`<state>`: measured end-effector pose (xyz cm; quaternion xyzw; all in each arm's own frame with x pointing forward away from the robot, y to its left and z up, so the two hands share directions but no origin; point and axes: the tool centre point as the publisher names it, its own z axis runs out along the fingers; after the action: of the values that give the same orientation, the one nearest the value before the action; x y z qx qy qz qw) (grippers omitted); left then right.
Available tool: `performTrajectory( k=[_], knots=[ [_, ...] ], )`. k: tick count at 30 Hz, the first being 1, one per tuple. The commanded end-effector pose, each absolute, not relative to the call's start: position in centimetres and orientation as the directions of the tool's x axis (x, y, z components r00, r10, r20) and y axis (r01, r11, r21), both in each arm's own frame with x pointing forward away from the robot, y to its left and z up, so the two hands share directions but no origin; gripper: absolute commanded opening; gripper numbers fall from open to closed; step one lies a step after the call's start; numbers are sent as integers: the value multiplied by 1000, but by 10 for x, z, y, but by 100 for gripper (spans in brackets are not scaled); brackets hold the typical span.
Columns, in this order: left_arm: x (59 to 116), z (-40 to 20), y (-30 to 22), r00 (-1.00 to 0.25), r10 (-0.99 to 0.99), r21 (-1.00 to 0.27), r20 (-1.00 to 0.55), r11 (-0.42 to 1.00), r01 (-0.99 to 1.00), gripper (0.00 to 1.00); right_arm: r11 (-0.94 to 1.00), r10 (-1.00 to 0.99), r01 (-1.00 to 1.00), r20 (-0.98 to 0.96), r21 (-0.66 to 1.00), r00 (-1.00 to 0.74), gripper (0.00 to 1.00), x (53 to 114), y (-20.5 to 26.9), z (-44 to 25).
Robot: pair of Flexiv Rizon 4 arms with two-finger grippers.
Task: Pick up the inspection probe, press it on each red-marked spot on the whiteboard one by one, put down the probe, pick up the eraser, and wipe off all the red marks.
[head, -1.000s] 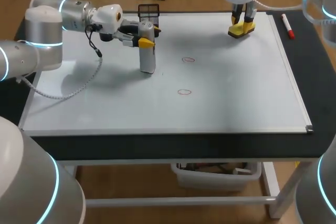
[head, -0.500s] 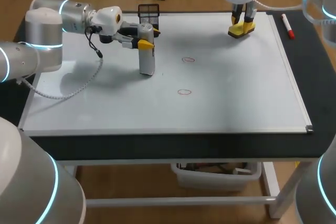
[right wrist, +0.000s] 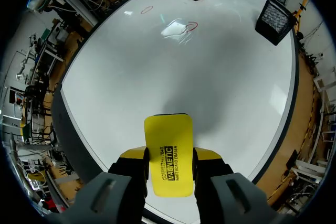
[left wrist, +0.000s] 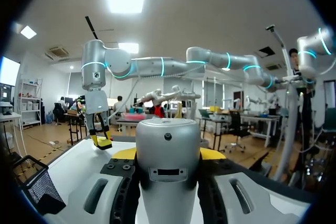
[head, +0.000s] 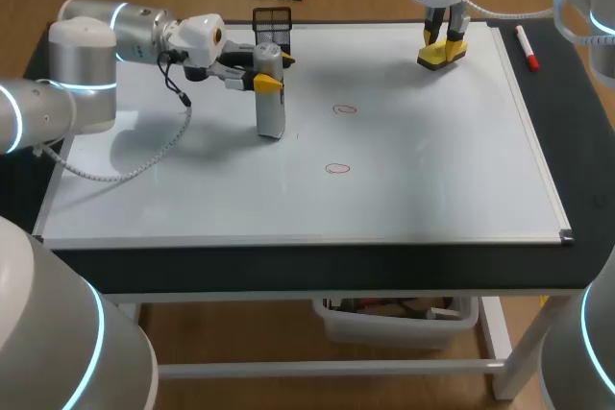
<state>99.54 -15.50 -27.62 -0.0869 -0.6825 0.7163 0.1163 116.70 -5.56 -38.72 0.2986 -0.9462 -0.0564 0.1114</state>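
Observation:
The silver cylindrical probe (head: pixel 270 93) stands upright on the whiteboard (head: pixel 432 160), left of both red marks. My left gripper (head: pixel 268 72) is shut on its upper part; in the left wrist view the probe (left wrist: pixel 168 171) fills the gap between the yellow tips of the left gripper (left wrist: pixel 168 156). One red ring (head: pixel 345 109) lies right of the probe, another (head: pixel 337 168) nearer the front. At the board's far right, my right gripper (head: pixel 442 53) is shut on the yellow eraser (right wrist: pixel 168 156); whether the eraser touches the board I cannot tell.
A black mesh basket (head: pixel 272 24) stands at the board's far edge just behind the probe. A red marker (head: pixel 526 47) lies on the black table strip right of the board. From the right wrist, both red rings (right wrist: pixel 146 10) (right wrist: pixel 191 25) lie ahead of the eraser.
The left arm has shifted slightly, and the probe has barely moved with it. The right arm and eraser have stayed put.

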Motion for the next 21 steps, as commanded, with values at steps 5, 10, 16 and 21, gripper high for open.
performTrajectory(
  k=[5, 10, 16, 21],
  knots=[
    [997, -281, -155, -956, 291, -998, 38, -44, -53, 0, 815, -579, -555, 177, 167, -796, 0, 1164, -56, -382],
    [996, -281, -155, -956, 292, -998, 36, -46, -51, 0, 815, -579, -555, 177, 167, -796, 0, 1164, -56, -382],
    [994, -270, -151, -958, 286, -997, 27, -55, -44, 0, 815, -579, -555, 177, 167, -796, 0, 1164, -56, -382],
    [997, -256, -143, -964, 267, -998, 9, -60, -26, 0, 815, -579, -555, 177, 167, -796, 0, 1164, -56, -382]
  ],
)
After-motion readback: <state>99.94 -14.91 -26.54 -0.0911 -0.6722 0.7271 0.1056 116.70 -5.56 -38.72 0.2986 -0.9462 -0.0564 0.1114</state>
